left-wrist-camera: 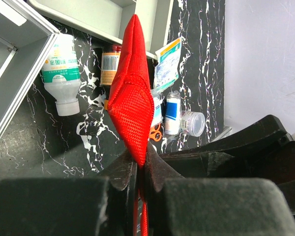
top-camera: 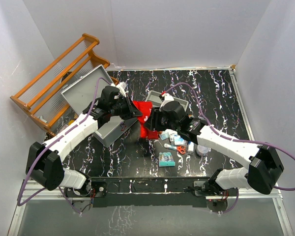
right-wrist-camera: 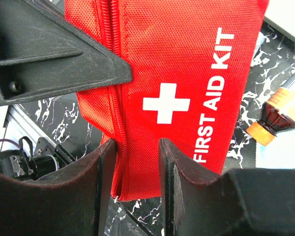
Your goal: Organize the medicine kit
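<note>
1. My left gripper (left-wrist-camera: 140,172) is pressed together on one edge of the red first-aid pouch (left-wrist-camera: 130,108).
2. My right gripper (right-wrist-camera: 137,184) stands spread astride the pouch's zipper edge, not clamping.
3. The medicine kit (top-camera: 83,91) lies open left of the pouch, nearer my left arm.

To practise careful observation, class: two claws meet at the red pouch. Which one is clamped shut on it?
The left claw: its jaws pinch the red pouch tight by its edge. The right claw has its jaws parted, with pouch fabric showing between them.
</note>
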`<state>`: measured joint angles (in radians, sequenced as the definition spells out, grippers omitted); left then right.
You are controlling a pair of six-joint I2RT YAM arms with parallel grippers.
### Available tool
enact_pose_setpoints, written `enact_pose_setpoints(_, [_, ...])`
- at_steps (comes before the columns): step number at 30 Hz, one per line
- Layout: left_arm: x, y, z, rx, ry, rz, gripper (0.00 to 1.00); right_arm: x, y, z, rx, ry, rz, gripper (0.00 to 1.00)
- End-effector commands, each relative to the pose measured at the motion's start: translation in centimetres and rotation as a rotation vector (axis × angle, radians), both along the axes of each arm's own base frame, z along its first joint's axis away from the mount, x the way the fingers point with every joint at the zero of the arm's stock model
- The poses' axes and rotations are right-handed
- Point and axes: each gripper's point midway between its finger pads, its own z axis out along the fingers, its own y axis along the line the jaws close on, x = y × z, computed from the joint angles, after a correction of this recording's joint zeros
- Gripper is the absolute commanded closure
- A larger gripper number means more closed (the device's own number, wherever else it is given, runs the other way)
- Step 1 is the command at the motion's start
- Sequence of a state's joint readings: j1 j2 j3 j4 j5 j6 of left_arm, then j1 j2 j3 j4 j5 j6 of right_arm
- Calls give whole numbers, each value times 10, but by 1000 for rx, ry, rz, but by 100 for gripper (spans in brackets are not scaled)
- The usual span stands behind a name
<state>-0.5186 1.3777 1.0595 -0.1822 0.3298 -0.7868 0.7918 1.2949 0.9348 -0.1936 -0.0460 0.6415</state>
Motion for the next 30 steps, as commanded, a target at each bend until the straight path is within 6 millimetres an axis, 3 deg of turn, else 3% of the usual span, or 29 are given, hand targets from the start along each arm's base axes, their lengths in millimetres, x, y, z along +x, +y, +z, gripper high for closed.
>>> enact_pose_setpoints(1, [-2, 2, 5, 6, -28, -25, 100, 4, -5, 22, -9, -47, -30, 60])
enact_pose_setpoints(5, [0, 3, 6, 10, -37, -23, 100, -6, -10, 30, 18, -70, -12, 49])
enact_pose_setpoints(8, [1, 0, -1, 12, -20, -28, 100, -12, -14, 24, 0, -59, 3, 45])
enact_pose_setpoints(15, [2, -2, 1, -5, -12, -23, 100, -21, -7, 7, -77, -26, 42, 47])
enact_pose_setpoints(24, [-2, -5, 1, -38, 16, -22, 100, -8, 12, -7, -169, -21, 1, 54])
enact_pose_setpoints(30, [-2, -1, -2, -22, 32, 7, 100, -1, 12, -6, -168, -23, -47, 54])
